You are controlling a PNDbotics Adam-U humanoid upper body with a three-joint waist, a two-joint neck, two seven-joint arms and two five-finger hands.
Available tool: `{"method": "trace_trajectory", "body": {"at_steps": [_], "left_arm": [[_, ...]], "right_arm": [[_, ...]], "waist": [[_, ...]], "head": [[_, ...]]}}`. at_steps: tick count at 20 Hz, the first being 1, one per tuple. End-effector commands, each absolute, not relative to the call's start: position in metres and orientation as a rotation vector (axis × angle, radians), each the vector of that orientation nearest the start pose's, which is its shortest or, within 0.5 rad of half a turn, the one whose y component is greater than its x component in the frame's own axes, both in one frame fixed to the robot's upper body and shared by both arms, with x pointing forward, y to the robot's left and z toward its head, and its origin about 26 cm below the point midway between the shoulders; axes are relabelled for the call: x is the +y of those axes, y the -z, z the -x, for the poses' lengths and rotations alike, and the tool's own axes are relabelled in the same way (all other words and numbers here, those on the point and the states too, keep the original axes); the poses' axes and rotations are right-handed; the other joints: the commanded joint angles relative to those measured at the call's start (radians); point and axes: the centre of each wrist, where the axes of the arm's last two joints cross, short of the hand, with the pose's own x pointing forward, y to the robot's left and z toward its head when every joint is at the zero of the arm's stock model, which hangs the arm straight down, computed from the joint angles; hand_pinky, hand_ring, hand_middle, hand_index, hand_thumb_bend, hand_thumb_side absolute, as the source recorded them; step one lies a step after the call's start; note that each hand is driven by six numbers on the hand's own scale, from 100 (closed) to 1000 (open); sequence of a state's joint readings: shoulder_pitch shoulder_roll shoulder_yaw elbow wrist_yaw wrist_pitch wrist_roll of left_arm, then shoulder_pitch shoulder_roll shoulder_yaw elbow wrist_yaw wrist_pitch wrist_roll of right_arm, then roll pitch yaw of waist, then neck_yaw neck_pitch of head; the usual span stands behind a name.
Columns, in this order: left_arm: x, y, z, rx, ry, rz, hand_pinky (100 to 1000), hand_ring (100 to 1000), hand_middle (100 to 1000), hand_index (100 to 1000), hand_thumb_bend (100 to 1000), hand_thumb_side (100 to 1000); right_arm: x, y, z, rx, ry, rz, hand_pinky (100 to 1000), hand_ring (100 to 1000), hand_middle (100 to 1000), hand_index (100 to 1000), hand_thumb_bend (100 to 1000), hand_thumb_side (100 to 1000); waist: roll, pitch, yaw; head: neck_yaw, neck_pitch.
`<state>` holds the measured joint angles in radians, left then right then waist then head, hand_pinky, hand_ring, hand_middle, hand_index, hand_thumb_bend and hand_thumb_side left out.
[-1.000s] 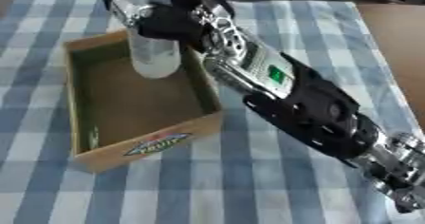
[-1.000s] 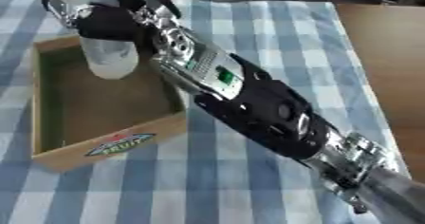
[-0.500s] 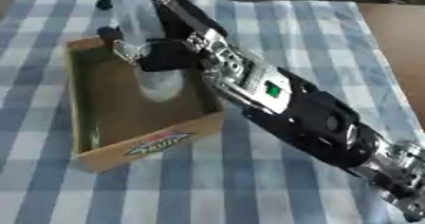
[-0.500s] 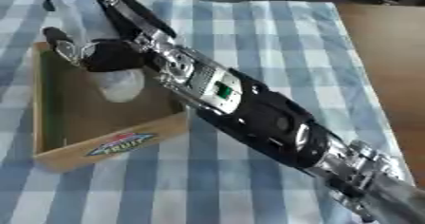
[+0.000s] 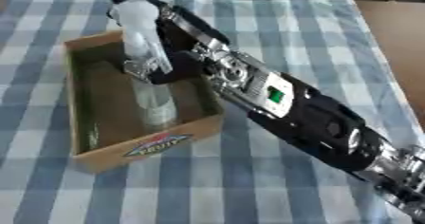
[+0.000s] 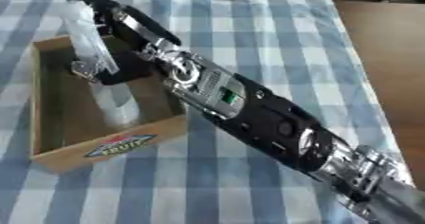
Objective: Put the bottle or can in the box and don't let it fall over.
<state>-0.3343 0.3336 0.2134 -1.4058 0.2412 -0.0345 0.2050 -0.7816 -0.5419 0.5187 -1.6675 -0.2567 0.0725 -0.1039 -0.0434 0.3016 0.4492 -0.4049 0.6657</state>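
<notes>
Lowered since a second ago, the bottle [image 5: 149, 83] now reaches down inside the box [image 5: 148, 146], where before it hung over the far rim; the view has not shifted, so that change is the bottle's own

Nearest, the right forearm runs from the near right corner up across the blue-and-white checked cloth [image 5: 274, 42] on the worktop. The box lies left of it, its near wall carrying a printed label. It looks like an open cardboard tray with a dark floor, nothing else plainly inside

Within the box, the clear bottle stands nearly upright, leaning a little with its top toward the far left. Its base appears to be at or just above the floor toward the right side; I cannot tell whether it is touching. The right hand [image 5: 170, 66] has fingers at the bottle's middle, opening to let it go, with the wrist over the box's right wall. The pale top of the bottle rises past the far rim

The left hand shows in neither view

My judgement: the carry is done and the placing is almost done. What remains is to finish opening the hand and lift clear without knocking the bottle. A tall, narrow bottle like this could tip if released while tilted
</notes>
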Motion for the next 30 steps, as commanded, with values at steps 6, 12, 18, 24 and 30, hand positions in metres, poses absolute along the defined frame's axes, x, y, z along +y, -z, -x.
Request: {"method": "trace_trajectory", "body": {"at_steps": [6, 12, 18, 24, 30], "left_arm": [[0.377, -0.099, -0.353, -1.840, -0.259, -0.353, 1000, 1000, 741, 705, 113, 804], [0.379, -0.097, -0.351, -1.833, -0.261, -0.360, 1000, 1000, 742, 705, 116, 809], [0.384, -0.093, -0.348, -1.815, -0.268, -0.373, 1000, 1000, 742, 705, 121, 819], [0.389, -0.089, -0.346, -1.797, -0.298, -0.384, 1000, 1000, 742, 705, 128, 828], [0.391, -0.086, -0.344, -1.787, -0.317, -0.389, 1000, 1000, 742, 705, 131, 834]], "right_arm": [[-0.172, -0.248, -0.352, -2.092, -0.908, -0.036, 871, 896, 981, 823, 383, 152], [-0.176, -0.249, -0.348, -2.084, -0.940, -0.011, 878, 909, 989, 838, 414, 120], [-0.183, -0.248, -0.342, -2.071, -1.002, 0.002, 845, 914, 995, 845, 413, 115], [-0.185, -0.240, -0.339, -2.022, -1.010, -0.041, 806, 884, 994, 842, 378, 146], [-0.186, -0.233, -0.342, -1.959, -0.984, -0.093, 864, 908, 1000, 879, 284, 281]], "waist": [[0.010, -0.034, -0.015], [0.012, -0.039, -0.025], [0.016, -0.046, -0.042], [0.019, -0.046, -0.052], [0.023, -0.043, -0.055]], "head": [[0.018, 0.006], [0.024, 0.010], [0.025, 0.015], [0.023, 0.018], [0.019, 0.015]]}}
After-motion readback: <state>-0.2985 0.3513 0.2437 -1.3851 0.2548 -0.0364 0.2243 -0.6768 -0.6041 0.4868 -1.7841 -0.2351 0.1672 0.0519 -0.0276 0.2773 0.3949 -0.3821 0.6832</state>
